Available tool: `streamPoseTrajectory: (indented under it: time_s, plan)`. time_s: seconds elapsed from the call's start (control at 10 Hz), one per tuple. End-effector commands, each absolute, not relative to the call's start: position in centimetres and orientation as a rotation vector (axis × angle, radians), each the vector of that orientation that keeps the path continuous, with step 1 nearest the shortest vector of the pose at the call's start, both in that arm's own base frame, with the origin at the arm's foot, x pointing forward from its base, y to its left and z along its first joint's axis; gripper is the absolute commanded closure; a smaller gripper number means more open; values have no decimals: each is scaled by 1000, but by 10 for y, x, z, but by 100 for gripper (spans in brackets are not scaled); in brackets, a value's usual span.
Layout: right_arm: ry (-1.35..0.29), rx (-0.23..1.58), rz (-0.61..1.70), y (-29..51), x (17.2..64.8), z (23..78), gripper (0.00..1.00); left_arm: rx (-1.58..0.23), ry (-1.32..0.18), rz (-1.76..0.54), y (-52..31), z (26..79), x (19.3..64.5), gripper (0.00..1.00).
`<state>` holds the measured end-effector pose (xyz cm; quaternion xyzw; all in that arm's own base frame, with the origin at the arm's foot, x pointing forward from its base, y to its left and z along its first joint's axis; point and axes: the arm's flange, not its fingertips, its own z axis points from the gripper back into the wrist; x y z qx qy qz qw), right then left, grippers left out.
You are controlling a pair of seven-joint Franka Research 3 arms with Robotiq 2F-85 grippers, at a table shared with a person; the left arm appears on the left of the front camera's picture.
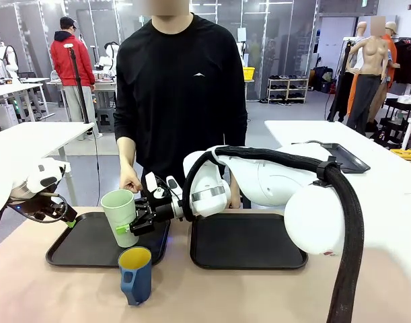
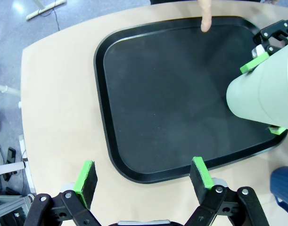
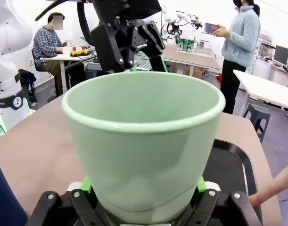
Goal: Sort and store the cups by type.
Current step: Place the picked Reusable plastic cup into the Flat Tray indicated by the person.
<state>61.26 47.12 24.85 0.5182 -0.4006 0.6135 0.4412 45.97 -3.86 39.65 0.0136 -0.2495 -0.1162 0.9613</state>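
Observation:
My right gripper [image 1: 128, 227] reaches across the middle and is shut on the pale mint-green cup [image 1: 120, 214], which it holds tilted over the left black tray [image 1: 84, 245]. In the right wrist view the cup [image 3: 144, 136] sits between the green pads of that gripper [image 3: 143, 186]. The dark blue mug [image 1: 136, 274] with a yellow inside stands upright on the table just in front of this tray. My left gripper [image 2: 143, 174] is open and holds nothing, hovering off the tray's [image 2: 181, 94] left edge. The mint cup [image 2: 266, 94] appears at the right of that view.
A second black tray [image 1: 245, 241] lies to the right. The person stands at the far side, one hand [image 1: 130, 182] down by the left tray's far edge, a fingertip [image 2: 206, 18] in the air above its rim. The right arm's black cable hose [image 1: 346, 222] arches over the table's right.

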Motion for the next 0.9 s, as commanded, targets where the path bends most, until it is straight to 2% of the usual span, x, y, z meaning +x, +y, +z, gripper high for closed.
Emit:
streamPoseTrajectory:
  time_s: [0.0, 0.7, 0.8]
  plan:
    - [-1042, 1284, 1487, 468, 608, 243, 14, 26, -507, -232, -37, 397, 460, 0]
    - [-1054, 1265, 1419, 455, 615, 226, 14, 26, -507, -232, -37, 397, 460, 0]
    - [-1055, 1269, 1417, 454, 616, 225, 8, 26, -507, -232, -37, 397, 460, 0]
